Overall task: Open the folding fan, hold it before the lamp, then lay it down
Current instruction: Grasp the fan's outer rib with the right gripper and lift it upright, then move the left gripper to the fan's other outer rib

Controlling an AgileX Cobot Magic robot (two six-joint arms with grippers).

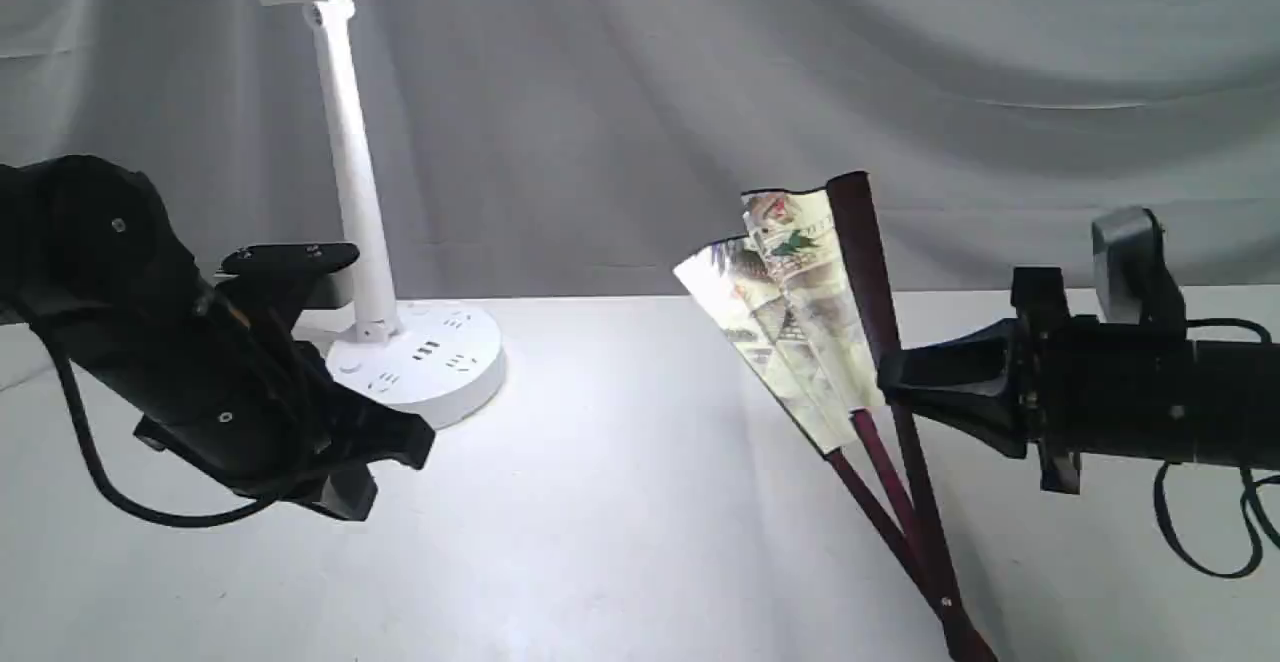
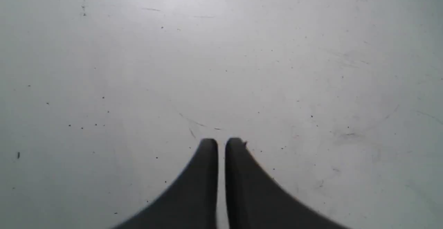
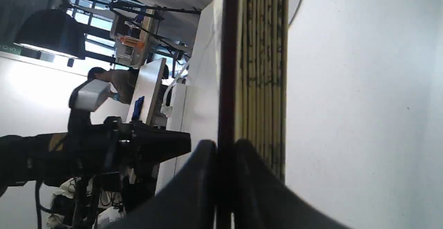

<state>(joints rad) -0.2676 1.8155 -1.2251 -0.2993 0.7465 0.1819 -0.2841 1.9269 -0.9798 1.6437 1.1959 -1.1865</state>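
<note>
The folding fan (image 1: 790,312) stands tilted at the right of the table, partly spread, its pivot end low near the front edge. Several cream painted pleats fan out to the left of a dark maroon guard. My right gripper (image 1: 885,382) is shut on that guard about halfway up. In the right wrist view the gripper (image 3: 225,144) pinches the maroon strip, with the stacked pleats of the fan (image 3: 263,66) beside it. The white lamp (image 1: 350,172) stands at the back left, well apart from the fan. My left gripper (image 1: 425,447) hovers low in front of the lamp base, shut and empty (image 2: 221,142).
A grey cloth backdrop (image 1: 900,62) hangs behind the white table (image 1: 620,502). The lamp's round base (image 1: 430,357) carries sockets. A black cable (image 1: 1200,542) loops under the right arm. The left arm (image 3: 104,146) shows in the right wrist view.
</note>
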